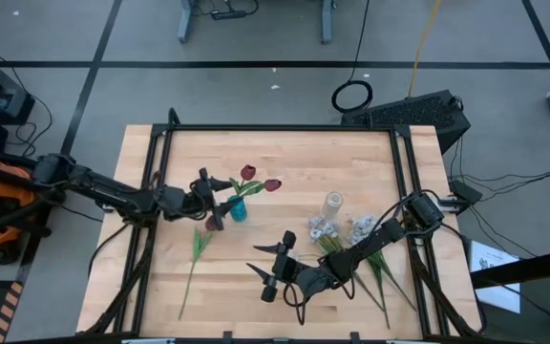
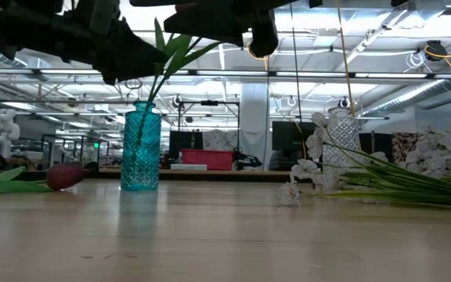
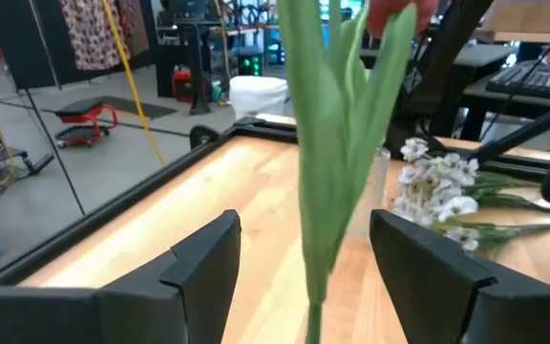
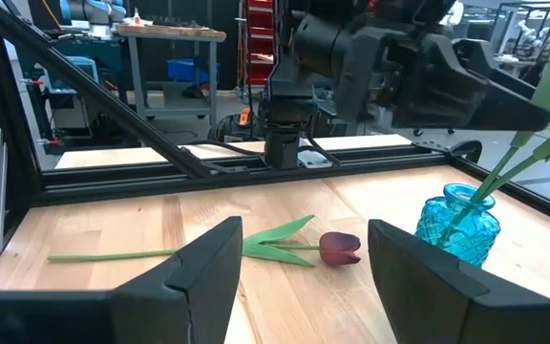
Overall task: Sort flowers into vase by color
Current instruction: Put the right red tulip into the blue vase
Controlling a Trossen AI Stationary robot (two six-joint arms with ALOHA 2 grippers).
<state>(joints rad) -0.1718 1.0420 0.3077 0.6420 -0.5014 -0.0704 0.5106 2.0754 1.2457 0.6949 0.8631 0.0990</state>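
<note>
Left wrist view: left hand (image 3: 304,277) fingers wide, tulip stems (image 3: 337,143) loose between them above the teal vase (image 1: 238,210); withdrawing could snag leaves, tipping it onto the bench (image 1: 285,162)

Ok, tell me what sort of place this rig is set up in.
Probably a robotics lab or workshop in an industrial-style hall: the wooden table stands on a grey concrete floor with cables, exposed ceiling pipes run overhead, and workbenches with equipment fill the background.

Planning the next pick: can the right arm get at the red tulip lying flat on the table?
Probably yes. The right gripper is open and faces the lying tulip across bare table; nothing stands between them.
</note>
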